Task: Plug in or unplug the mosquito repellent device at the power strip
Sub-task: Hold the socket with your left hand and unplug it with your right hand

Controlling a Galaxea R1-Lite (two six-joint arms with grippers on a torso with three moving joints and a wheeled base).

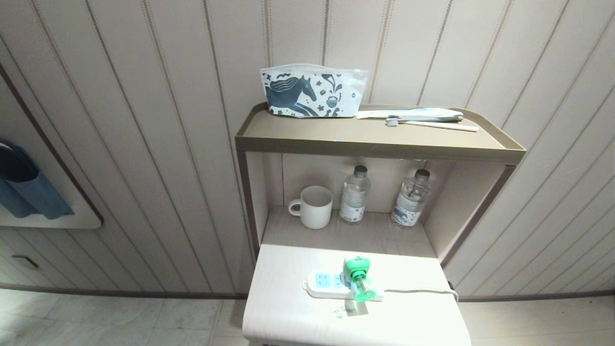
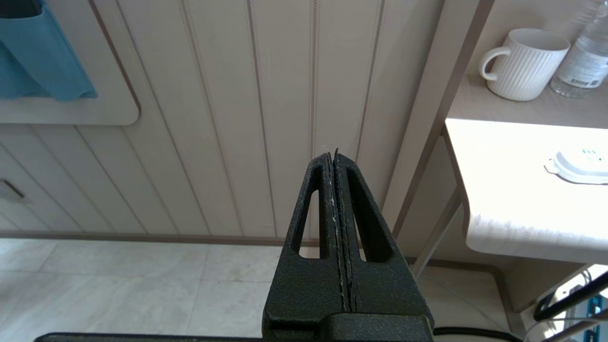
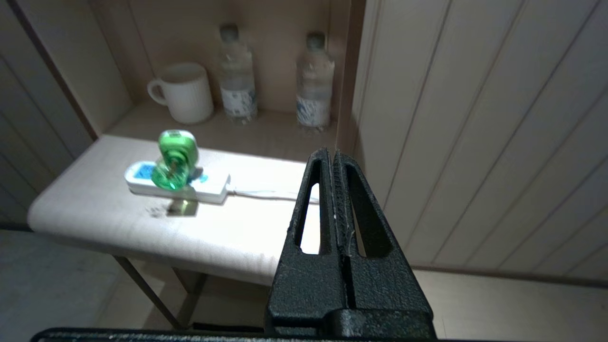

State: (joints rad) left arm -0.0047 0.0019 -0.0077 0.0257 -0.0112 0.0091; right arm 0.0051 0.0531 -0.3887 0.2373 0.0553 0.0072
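The white power strip (image 1: 326, 284) (image 3: 209, 190) lies on the pale tabletop, its thin white cord (image 1: 423, 290) running off to the right edge. The green mosquito repellent device (image 1: 358, 278) (image 3: 173, 161) stands on the strip's middle, seated in a socket, bottle end toward me. My right gripper (image 3: 331, 153) is shut and empty, held in the air off the table's right corner, well short of the device. My left gripper (image 2: 331, 154) is shut and empty, out over the floor left of the table, where only one end of the strip (image 2: 582, 166) shows. Neither arm appears in the head view.
In the niche behind the table stand a white ribbed mug (image 1: 313, 206) and two clear water bottles (image 1: 354, 194) (image 1: 411, 198). The upper shelf (image 1: 375, 144) carries a horse-print pouch (image 1: 312, 91) and a toothbrush (image 1: 432, 124). Panelled wall runs on both sides.
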